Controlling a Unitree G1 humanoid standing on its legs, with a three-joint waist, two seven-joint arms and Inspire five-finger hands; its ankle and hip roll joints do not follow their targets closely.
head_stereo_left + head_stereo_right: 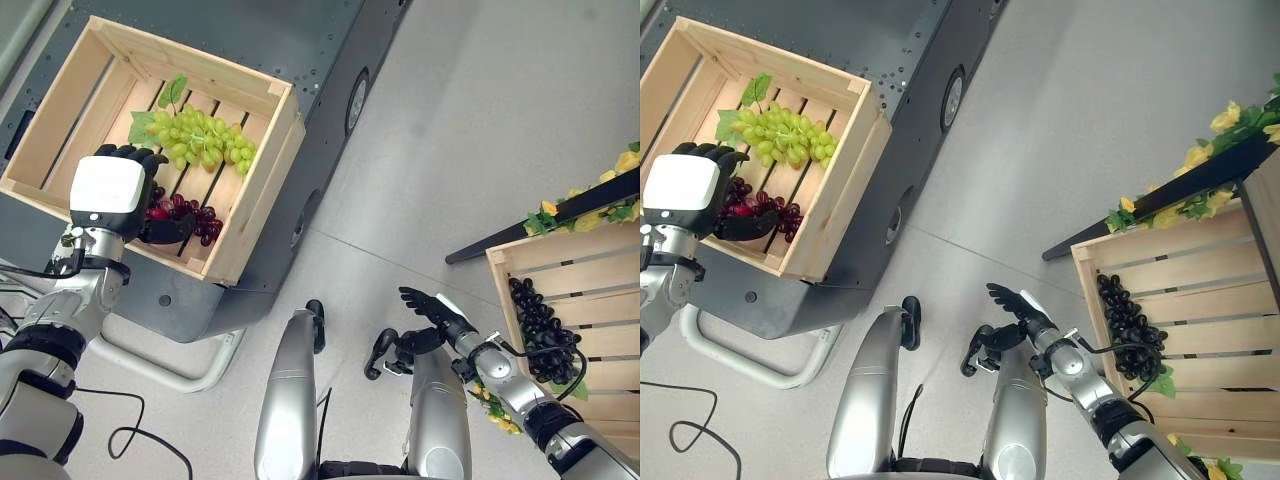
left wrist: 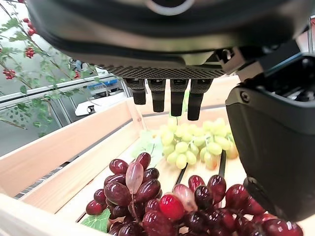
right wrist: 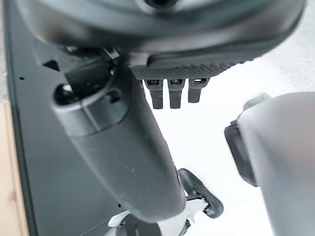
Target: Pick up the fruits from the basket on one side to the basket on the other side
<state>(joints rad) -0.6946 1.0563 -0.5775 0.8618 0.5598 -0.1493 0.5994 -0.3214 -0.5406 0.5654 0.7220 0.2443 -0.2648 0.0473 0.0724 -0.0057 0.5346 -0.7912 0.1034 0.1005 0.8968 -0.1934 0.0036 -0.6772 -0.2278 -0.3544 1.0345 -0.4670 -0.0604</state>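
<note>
Crates first: pale slatted wooden crate [image 1: 262,178] on dark grey metal cart [image 1: 300,40], under my left hand [image 1: 108,190]; second pale wooden crate [image 1: 1200,300] beside my right hand [image 1: 1015,303], already holding black grape bunch [image 1: 1130,325].

Left fingers relaxed, nothing gripped, poised just above dark red grape bunch [image 2: 167,201]; green grape bunch [image 2: 197,142] beyond fingertips.

Right hand idle, uncurled, over pale grey floor [image 1: 480,120].

Yellow-flowered greenery [image 1: 1200,160] trims far crate.

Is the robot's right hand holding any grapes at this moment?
No, the right hand hangs open over the floor, away from the black grapes.
</note>
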